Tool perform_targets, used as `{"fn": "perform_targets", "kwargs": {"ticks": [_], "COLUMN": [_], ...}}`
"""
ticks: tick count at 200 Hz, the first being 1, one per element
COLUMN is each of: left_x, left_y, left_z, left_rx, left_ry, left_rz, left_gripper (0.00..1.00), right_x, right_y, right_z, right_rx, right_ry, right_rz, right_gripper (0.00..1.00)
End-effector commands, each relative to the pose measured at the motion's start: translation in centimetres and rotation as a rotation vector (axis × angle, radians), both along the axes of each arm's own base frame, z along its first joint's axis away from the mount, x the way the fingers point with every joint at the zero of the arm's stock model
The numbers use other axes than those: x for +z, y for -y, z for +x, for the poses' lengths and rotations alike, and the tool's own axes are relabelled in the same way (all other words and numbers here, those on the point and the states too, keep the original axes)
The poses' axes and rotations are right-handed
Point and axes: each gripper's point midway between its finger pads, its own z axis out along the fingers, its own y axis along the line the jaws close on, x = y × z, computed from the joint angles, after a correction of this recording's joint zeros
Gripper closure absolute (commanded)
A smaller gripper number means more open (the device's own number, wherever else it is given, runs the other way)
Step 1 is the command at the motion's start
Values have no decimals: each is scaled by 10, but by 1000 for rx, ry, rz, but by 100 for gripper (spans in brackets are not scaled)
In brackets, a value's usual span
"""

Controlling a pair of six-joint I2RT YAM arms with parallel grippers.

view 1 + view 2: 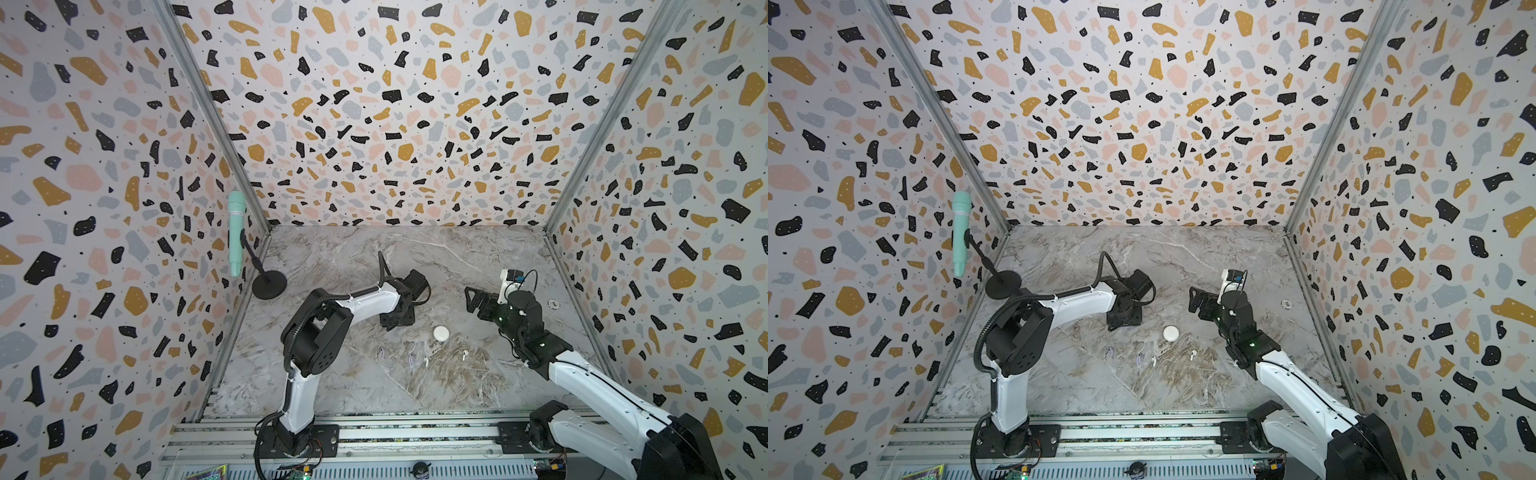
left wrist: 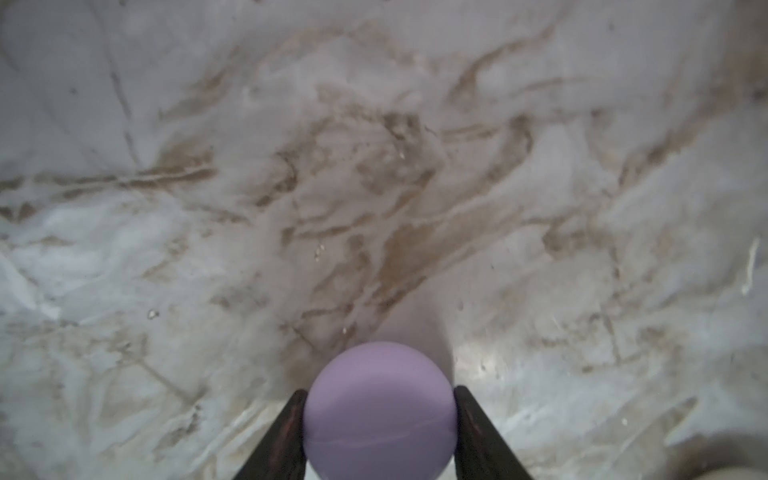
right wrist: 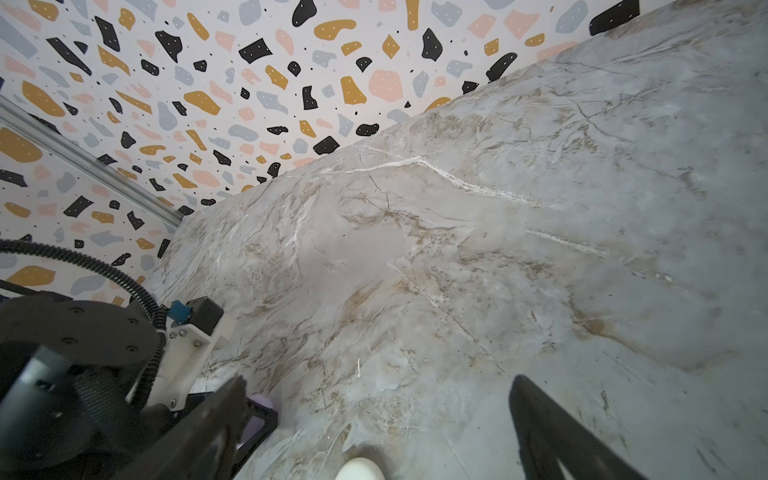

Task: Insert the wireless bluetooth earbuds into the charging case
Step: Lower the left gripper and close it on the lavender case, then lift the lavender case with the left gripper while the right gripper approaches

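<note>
Worktop (image 1: pixel 415 257): grey-brown marble, walled on three sides by terrazzo-print panels.
Left gripper (image 2: pixel 379 395): low over the worktop, at about 9 to 10 o'clock of the white case in both top views.
Left fingers (image 2: pixel 286 432): pressed against opposite sides of the lavender case (image 2: pixel 379 415), gripping it.
Lavender case: round, smooth dome facing the left wrist camera; hidden under the gripper in both top views; cannot tell whether lifted or resting.
Right gripper (image 3: pixel 382 390): raised over the worktop, between 1 and 2 o'clock of the white case.
Right fingers (image 3: pixel 540 411): spread wide, nothing between them.
White case (image 1: pixel 441 333): round, closed, alone near mid-worktop, apart from both grippers.
White earbuds (image 1: pixel 464 354) (image 1: pixel 425 360): loose on the worktop, outside any case; one between 4 and 5 o'clock of the white case, one at 7 o'clock, both near it.
Lavender earbuds (image 1: pixel 411 359) (image 1: pixel 380 353): loose on the worktop at roughly 8 o'clock of the white case; faint against the marble.
Microphone (image 1: pixel 235 232): teal, on a black stand at the left wall.
</note>
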Motion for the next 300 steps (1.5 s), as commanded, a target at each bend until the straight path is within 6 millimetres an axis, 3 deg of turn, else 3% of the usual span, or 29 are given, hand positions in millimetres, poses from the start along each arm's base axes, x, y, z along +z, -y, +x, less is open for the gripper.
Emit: {"fn": "perform_targets", "kwargs": {"ticks": [1,40,62,89,137,157,179,210,232,257,300], "left_x": [51,73,78,92,148,160,162,151,145,145,153], "left_y": [16,7,17,1,-13,-20,-18,-20,-6,-4,0], "left_z": [-2,-14,-31,-31,-43,-47,-52,-56,-77,-96,-122], "left_rx": [-300,-425,-505,-567,-659,-676,-707,-757,-909,-1026,-1115], "left_ry": [174,284,324,468,762,834,841,846,839,871,949], "left_rz": [-26,-18,-137,-68,-96,-81,-67,34,-7,3,-111], "left_gripper": [100,100,100,100,100,100,100,100,100,100,100], "right_x": [8,16,21,24,21,18,15,27,32,33,32], "right_y": [-12,-32,-44,-59,-101,-112,-123,-137,-142,-148,-161], "right_z": [-2,-3,-6,-15,-51,-64,-77,-90,-96,-103,-115], "right_rx": [58,160,230,332,680,783,860,918,940,965,1021], "right_ry": [12,-10,-27,-53,-194,-229,-232,-173,-143,-130,-110], "right_rz": [23,54,72,87,191,227,214,182,157,129,109], "right_gripper": [1,1,1,1,1,1,1,1,2,8,20]}}
